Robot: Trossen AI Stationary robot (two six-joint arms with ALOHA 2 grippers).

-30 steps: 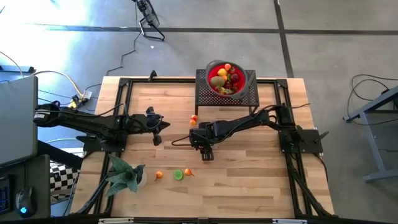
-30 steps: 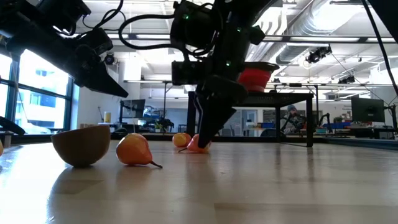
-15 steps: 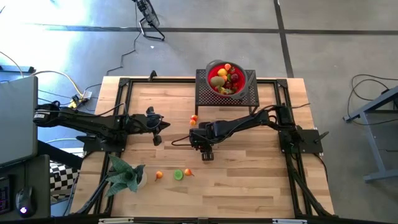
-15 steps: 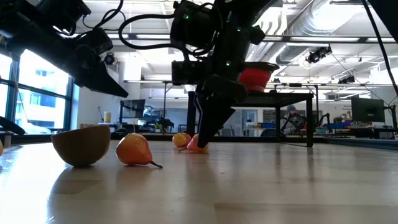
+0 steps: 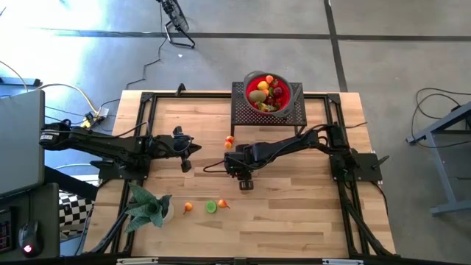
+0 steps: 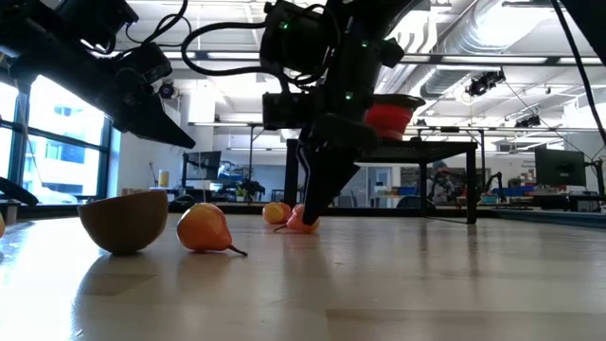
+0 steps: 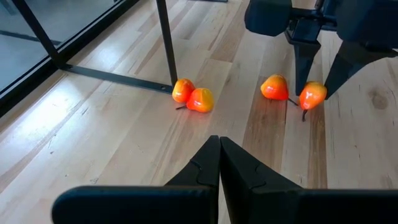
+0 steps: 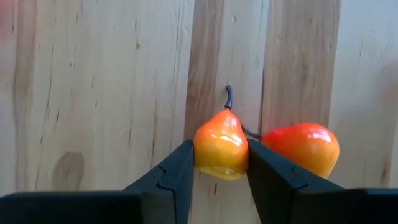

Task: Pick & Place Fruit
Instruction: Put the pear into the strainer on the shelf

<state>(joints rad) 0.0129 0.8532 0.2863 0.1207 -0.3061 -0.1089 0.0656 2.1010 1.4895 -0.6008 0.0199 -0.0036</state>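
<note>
- My right claw (image 8: 221, 163) grasps a pear (image 8: 221, 147) on the tabletop (image 5: 294, 199), near its middle; the fingers (image 8: 180, 168) press both flanks.
- The pear lies flat, long axis along the boards, stem pointing away from my wrist.
- A second pear (image 8: 301, 148) lies just beside it, apparently touching.
- Two more pears (image 7: 193, 96) sit together by the rack leg (image 7: 165, 43), toward the far edge.
- Near the front edge lie three small fruits (image 5: 206, 207), beside the plant (image 5: 147, 207).
- One red bowl (image 5: 266, 93) of fruit stands on the rack at the far edge.
- My left claw (image 7: 219, 163) hangs clenched and empty over the left side.
</note>
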